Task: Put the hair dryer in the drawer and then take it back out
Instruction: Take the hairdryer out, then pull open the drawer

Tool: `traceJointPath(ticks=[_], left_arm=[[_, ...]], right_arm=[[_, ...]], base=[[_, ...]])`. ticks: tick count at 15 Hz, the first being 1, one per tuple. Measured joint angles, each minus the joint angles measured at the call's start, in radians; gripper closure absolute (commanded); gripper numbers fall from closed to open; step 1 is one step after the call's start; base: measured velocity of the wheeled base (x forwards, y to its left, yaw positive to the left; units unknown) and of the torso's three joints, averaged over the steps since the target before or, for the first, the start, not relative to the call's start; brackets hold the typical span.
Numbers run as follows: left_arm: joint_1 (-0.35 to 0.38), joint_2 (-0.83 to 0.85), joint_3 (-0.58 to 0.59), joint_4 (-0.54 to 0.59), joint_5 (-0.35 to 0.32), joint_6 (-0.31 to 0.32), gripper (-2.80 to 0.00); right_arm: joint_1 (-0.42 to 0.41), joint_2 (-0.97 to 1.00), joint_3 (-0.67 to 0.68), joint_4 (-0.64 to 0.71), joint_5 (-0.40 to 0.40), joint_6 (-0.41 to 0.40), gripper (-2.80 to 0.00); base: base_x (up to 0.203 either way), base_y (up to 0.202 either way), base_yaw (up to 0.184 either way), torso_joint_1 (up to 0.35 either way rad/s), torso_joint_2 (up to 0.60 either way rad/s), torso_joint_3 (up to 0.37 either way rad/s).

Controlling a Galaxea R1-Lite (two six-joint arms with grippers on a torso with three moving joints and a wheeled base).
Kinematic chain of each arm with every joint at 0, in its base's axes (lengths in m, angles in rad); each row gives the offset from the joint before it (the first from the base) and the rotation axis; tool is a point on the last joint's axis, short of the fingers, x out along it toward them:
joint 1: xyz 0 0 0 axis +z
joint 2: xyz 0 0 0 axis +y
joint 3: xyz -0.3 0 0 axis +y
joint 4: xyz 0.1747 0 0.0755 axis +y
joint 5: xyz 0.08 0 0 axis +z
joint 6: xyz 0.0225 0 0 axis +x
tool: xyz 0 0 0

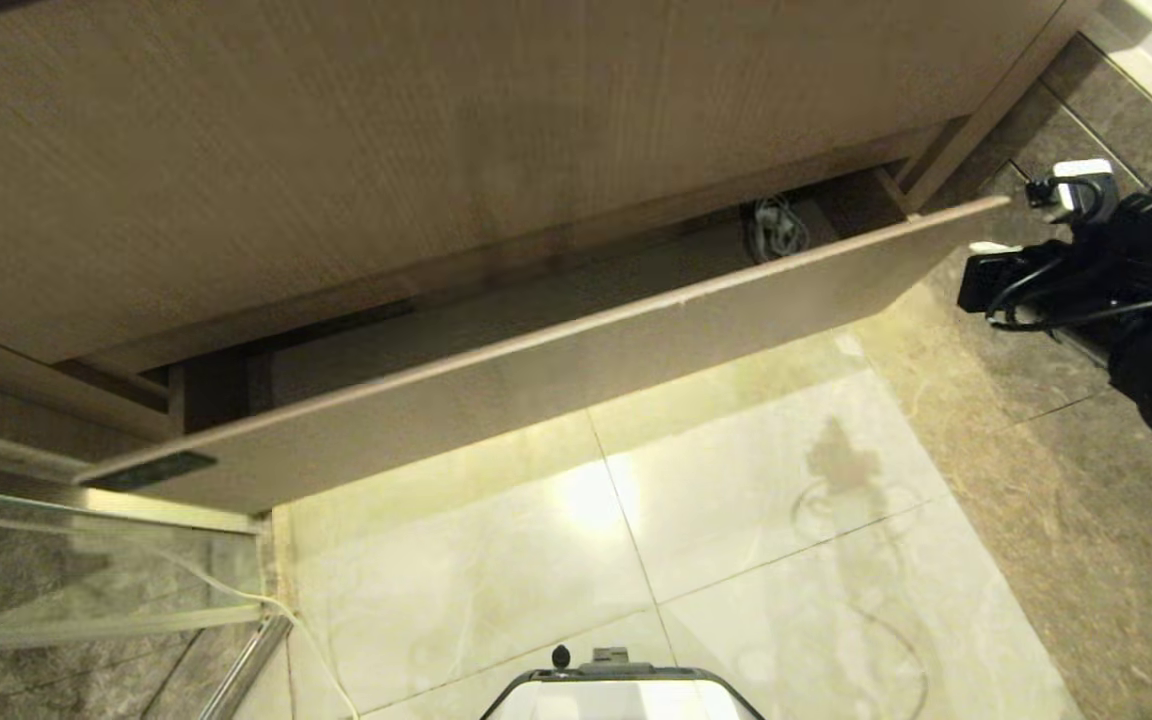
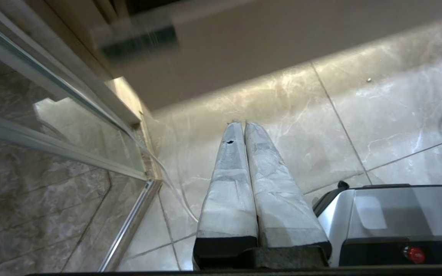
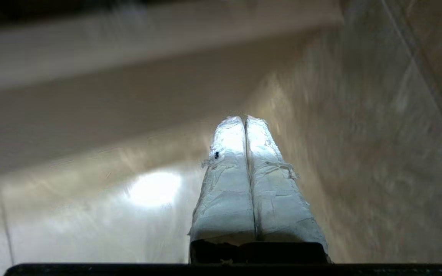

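The drawer [image 1: 556,390] stands pulled partly out below the taller wood-grain panel, a small black plate [image 1: 151,470] at its left end. Inside, near its right end, a bundle of pale cord [image 1: 774,228] shows; the rest of the hair dryer is hidden under the panel. My right arm [image 1: 1086,260] hovers just past the drawer's right end. The right gripper [image 3: 245,118] is shut and empty, pointing at the floor below the drawer front [image 3: 129,103]. My left gripper [image 2: 243,122] is shut and empty, parked low over the tiles beside my base.
A glass shower screen with a metal frame [image 1: 86,500] stands at the left, and a thin white cable [image 1: 266,600] trails over the floor there. Pale tiles [image 1: 736,520] lie before the drawer, darker tiles [image 1: 1086,500] to the right. My base [image 1: 626,690] is at the bottom.
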Motion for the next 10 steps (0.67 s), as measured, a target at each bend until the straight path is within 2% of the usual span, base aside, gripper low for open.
traceJointPath(ticks=[3,10], left_arm=[[-0.001,0.000,0.000,-0.001,-0.001,0.000,0.00],[0.000,0.000,0.000,-0.001,-0.001,0.000,0.00]], right_arm=[[-0.011,0.021,-0.021,0.108,-0.025,0.008,0.00],[-0.010,-0.351,0.273,0.507,0.032,0.010,0.00]], base=[[0.000,0.000,0.000,0.000,0.00,0.000],[0.000,0.000,0.000,0.000,0.00,0.000]])
